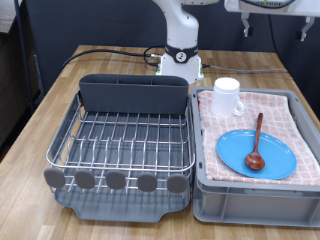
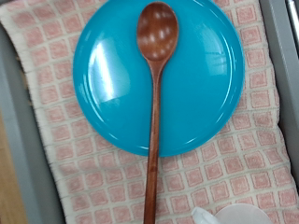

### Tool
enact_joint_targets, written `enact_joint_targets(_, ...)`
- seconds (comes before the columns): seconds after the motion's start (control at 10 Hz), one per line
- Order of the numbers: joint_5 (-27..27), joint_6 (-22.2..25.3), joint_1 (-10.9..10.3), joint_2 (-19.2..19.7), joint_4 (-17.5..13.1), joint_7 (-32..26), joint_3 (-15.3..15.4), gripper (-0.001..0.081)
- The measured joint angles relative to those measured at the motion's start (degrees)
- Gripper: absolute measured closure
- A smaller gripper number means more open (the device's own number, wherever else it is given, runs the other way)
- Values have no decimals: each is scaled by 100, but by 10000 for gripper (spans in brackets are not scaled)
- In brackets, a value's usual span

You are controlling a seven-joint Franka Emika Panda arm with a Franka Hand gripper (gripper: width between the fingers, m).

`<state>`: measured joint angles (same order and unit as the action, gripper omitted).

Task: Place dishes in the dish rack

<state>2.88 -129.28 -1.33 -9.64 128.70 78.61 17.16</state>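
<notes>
No brand, label or writing can be read in either view.

In the exterior view the dish rack (image 1: 125,140) fills the left and centre of the frame: a chrome wire grid in a dark grey tray, with a tall grey compartment along its far end and round grey tabs along the near edge. Nothing lies on its wires.

Just beside it, at the exterior view's right, stands a grey plastic bin (image 1: 255,198) lined with a pink checked cloth (image 1: 285,115), and all three dishes are in it. The white mug (image 1: 227,97) stands upside down near the bin's upper left corner, its handle toward the right. The blue plate (image 1: 232,150) lies flat on the cloth in the lower half of the bin. The wooden spoon (image 1: 256,140) rests across the plate, bowl down on the plate near the frame's bottom, handle running up past the plate's rim over the cloth.

The wrist view looks straight down on the plate (image 2: 201,79) with the spoon (image 2: 155,84) on it, and a pale blurred sliver shows at the bottom edge.

The gripper (image 1: 273,8) sits at the top right of the exterior view, high above the bin and mostly cut off; its fingers are wide open.
</notes>
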Motion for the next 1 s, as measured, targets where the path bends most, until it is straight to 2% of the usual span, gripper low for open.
enact_joint_targets(0.2,419,-355,1,243,284,240,57,4)
enact_joint_targets(0.4,782,-1005,6,547,473,490,73,4)
enact_joint_targets(0.7,976,-831,2,581,424,530,103,4)
enact_joint_targets(1.0,1719,-1126,-7,824,439,1274,219,4)
